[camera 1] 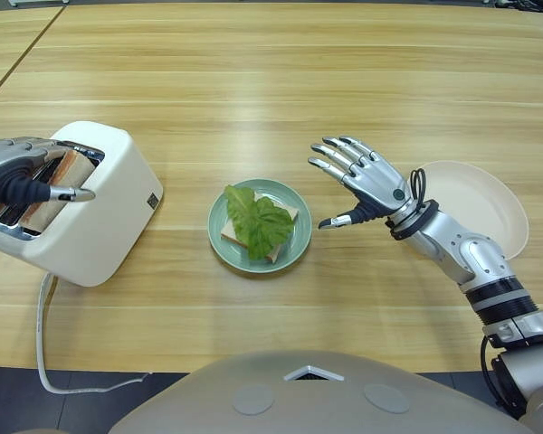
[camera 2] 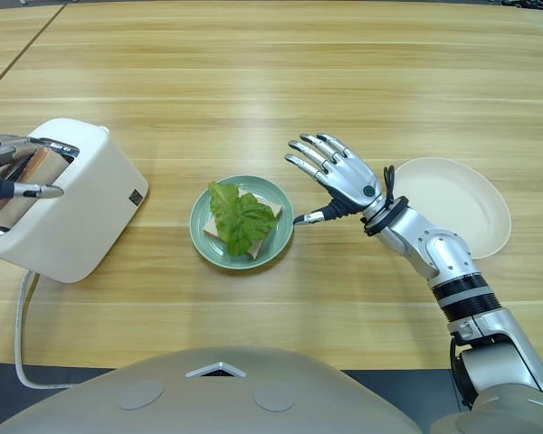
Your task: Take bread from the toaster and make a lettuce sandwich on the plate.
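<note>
Your left hand [camera 1: 23, 176] is on the bread [camera 1: 71, 166] standing in the toaster [camera 1: 100, 226], far left; grip I can't tell. The plate [camera 1: 296, 246] lies to its right. Your right hand [camera 1: 366, 181] is spread, empty.

Smooth satin wood table [camera 1: 253, 72]. Polished metal right hand [camera 1: 366, 181] with black joints; left of it a glossy glazed plate [camera 1: 219, 237], right of it a matt white dish [camera 1: 489, 203]. Under the left hand [camera 1: 14, 163], smooth plastic toaster [camera 1: 109, 226], rough-crusted bread [camera 1: 72, 168].
</note>
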{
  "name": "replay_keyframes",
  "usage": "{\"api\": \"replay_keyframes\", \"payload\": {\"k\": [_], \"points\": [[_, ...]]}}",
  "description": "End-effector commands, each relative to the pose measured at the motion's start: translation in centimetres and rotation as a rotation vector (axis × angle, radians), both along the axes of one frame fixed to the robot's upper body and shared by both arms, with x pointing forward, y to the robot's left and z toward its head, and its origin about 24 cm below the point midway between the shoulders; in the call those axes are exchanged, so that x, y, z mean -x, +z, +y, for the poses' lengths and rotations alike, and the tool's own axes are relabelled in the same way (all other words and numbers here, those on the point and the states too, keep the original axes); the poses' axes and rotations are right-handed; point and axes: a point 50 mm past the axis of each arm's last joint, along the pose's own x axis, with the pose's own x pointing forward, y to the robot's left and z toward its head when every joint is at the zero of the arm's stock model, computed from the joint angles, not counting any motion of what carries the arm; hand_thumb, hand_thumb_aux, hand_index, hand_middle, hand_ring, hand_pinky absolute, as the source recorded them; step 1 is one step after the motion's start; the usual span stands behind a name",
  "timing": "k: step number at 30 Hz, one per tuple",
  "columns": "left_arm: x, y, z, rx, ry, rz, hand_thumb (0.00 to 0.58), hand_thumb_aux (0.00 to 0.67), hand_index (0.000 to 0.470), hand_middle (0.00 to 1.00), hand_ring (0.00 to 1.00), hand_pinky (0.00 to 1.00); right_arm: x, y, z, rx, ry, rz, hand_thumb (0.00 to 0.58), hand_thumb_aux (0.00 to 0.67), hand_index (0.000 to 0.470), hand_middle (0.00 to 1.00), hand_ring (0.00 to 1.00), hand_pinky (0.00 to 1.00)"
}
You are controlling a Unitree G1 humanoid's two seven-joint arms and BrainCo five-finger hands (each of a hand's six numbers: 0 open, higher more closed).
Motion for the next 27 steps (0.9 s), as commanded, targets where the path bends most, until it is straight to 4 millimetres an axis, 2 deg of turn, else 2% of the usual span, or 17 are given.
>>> {"api": "replay_keyframes", "payload": {"k": [1, 2, 3, 7, 11, 15, 17, 20, 24, 27], "points": [[0.1, -0.1, 0.4, -0.022, 0.017, 0.014, 0.443, 0.344, 0.241, 0.0, 0.0, 0.0, -0.1, 0.1, 0.1, 0.03, 0.015, 0.001, 0.0, 0.0, 0.0, 0.0, 0.0, 0.0], [0.1, -0.1, 0.6, -0.028, 0.022, 0.017, 0.462, 0.368, 0.258, 0.0, 0.0, 0.0, 0.0, 0.1, 0.1, 0.029, 0.017, 0.001, 0.0, 0.0, 0.0, 0.0, 0.0, 0.0], [0.1, -0.1, 0.5, -0.02, 0.022, 0.014, 0.58, 0.67, 0.47, 0.0, 0.0, 0.0, 0.0, 0.1, 0.2, 0.029, 0.018, 0.002, 0.0, 0.0, 0.0, 0.0, 0.0, 0.0], [-0.2, 0.6, -0.2, 0.032, -0.002, -0.033, 0.58, 0.67, 0.47, 0.0, 0.0, 0.0, 0.1, -0.2, 0.3, 0.029, 0.021, 0.012, 0.0, 0.0, 0.0, 0.0, 0.0, 0.0], [-1.2, 2.5, -1.3, 0.131, -0.039, -0.175, 0.58, 0.67, 0.47, 0.0, 0.0, 0.0, 0.2, -0.5, 0.5, 0.03, 0.025, 0.022, 0.0, 0.0, 0.0, 0.0, 0.0, 0.0], [-1.9, 4.3, -1.3, 0.181, -0.036, -0.279, 0.58, 0.67, 0.47, 0.0, 0.0, 0.0, 0.2, -0.7, 0.8, 0.031, 0.032, 0.025, 0.0, 0.0, 0.0, 0.0, 0.0, 0.0], [-2.2, 5.6, -1.1, 0.198, -0.035, -0.341, 0.58, 0.67, 0.47, 0.0, 0.0, 0.0, 0.2, -0.7, 0.9, 0.03, 0.034, 0.026, 0.0, 0.0, 0.0, 0.0, 0.0, 0.0], [-3.2, 8.9, -1.0, 0.269, -0.057, -0.504, 0.58, 0.67, 0.47, 0.0, 0.0, 0.0, 0.3, -0.9, 1.3, 0.03, 0.038, 0.031, 0.0, 0.0, 0.0, 0.0, 0.0, 0.0], [-4.2, 10.6, -2.2, 0.38, -0.13, -0.619, 0.58, 0.67, 0.47, 0.0, 0.0, 0.0, 0.0, -1.0, 1.8, 0.032, 0.044, 0.028, 0.0, 0.0, 0.0, 0.0, 0.0, 0.0], [-5.3, 11.0, -3.6, 0.447, -0.188, -0.633, 0.58, 0.67, 0.47, 0.0, 0.0, 0.0, -0.5, -0.6, 1.7, 0.023, 0.019, 0.008, 0.0, 0.0, 0.0, 0.0, 0.0, 0.0]]}}
